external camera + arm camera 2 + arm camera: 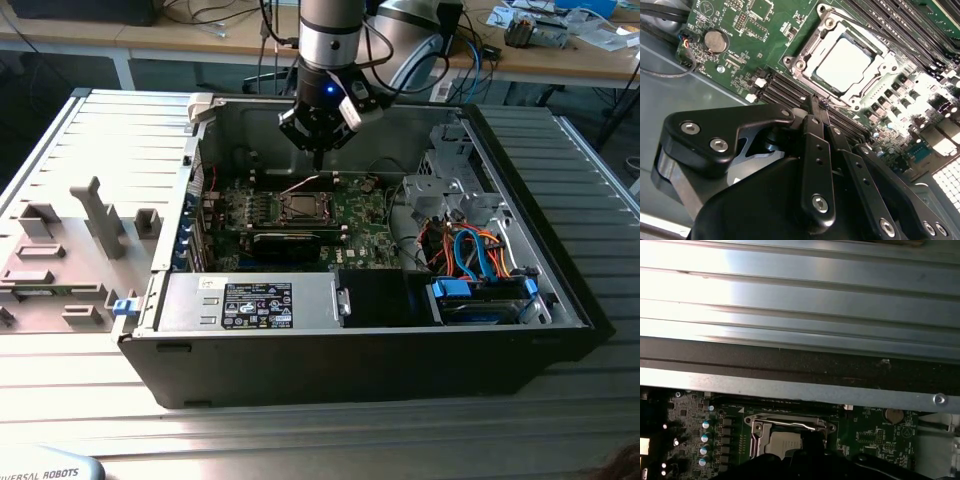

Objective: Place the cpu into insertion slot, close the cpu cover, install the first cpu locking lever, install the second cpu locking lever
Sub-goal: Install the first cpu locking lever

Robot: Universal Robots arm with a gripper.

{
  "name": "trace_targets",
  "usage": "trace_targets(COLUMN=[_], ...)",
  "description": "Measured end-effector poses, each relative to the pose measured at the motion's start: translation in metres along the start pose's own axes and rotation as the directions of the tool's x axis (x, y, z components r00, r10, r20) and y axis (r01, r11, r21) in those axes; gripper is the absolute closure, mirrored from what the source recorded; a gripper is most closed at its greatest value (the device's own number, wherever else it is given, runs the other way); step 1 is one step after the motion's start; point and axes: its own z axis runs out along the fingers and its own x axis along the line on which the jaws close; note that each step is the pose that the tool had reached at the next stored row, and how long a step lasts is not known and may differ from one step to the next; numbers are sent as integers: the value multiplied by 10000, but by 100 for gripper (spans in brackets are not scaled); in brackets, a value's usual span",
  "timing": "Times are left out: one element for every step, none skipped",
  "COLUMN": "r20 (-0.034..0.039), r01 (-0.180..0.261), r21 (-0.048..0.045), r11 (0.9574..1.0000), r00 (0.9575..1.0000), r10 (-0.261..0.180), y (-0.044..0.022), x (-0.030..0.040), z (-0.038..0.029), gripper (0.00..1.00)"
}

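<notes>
Exterior view: an open computer case [570, 300] lies on a metal bench, with a green motherboard [362, 215] on its floor; the insertion slot [300, 207] sits in the middle of the board, towards the far wall; the gripper [317, 158] hangs straight down just above the slot's far edge, its pincer narrow.

Second wrist view: the cpu [844, 64] lies flat in the slot, silver top upward; being square, it has no long axis, and its edges run parallel to the socket's rim; the cpu cover [881, 70] lies down around it, framing the chip through its window; the gripper [818, 103] has its fingers [812, 135] drawn nearly together, tips just beside a thin wire at the socket's edge; we cannot tell whether they pinch it.

First wrist view: a locking lever [790, 423] runs lengthways along one side of the socket, beside the cpu [784, 442].

We judge that placing and covering are done and a lever step is in hand; it calls for a firm, steady push so the wire hooks under its catch.
</notes>
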Motion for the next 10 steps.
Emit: trace_targets(r20=[1, 1, 0, 0, 1, 0, 0, 0, 0, 1], r01=[0, 0, 0, 1, 1, 0, 0, 0, -1, -2], r21=[1, 2, 3, 3, 3, 3, 3, 3, 3, 3], r11=[10000, 10000, 10000, 10000, 10000, 10000, 10000, 10000, 10000, 10000], r00=[10000, 10000, 10000, 10000, 10000, 10000, 10000, 10000, 10000, 10000], r10=[0, 0, 0, -1, -1, 0, 0, 0, 1, 2], y=[-1, -2, -2, -3, -3, -3, -4, -4, -4, -4], x=[-10, -19, -24, -30, -36, -39, -43, -48, -48, -48], z=[0, 0, 0, 0, 0, 0, 0, 0, 0, 0], gripper=[89, 89, 89, 89, 89, 89, 89, 89, 89, 89])
